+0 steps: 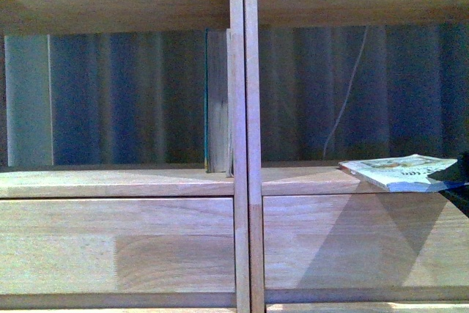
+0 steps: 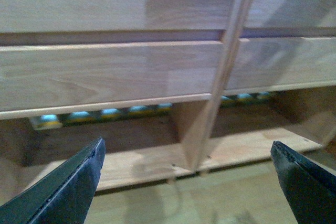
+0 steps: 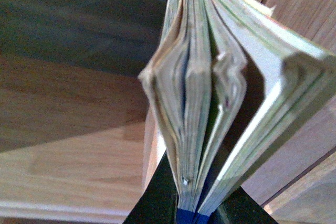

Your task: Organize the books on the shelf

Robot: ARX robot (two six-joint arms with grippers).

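Pale wood grain is filling every view, for we are working close against the shelf (image 1: pixel 110 182). Nearest us, the right gripper (image 3: pixel 195 211) is clamping the paperback (image 3: pixel 210 98) at one edge, and its leaves are fanning into loose bundles above the jaws. We are judging that only some pages are being pinched firmly, so a quick swing could be letting the rest sag or slide free. The left gripper (image 2: pixel 187 145) is hanging low before the drawer fronts (image 2: pixel 105 72), fingers spread wide with nothing between them, so it is not placed to steady a slip. In the front view the paperback is lying almost flat at the front lip of the right-hand cubby, one corner jutting past the board. Whether it is resting on the wood or hovering over it we cannot tell, and that corner could be catching the lip on a low push. Further in, the dark-teal book (image 1: pixel 217 100) is standing upright against the central divider (image 1: pixel 245 71) in the left cubby; a floppy book stood without such support is likely to be toppling. Behind, a cable (image 1: pixel 344 100) is dangling before a dark backdrop (image 1: pixel 132 100), and with no back panel showing, too deep a push could be sending the paperback out the far side.
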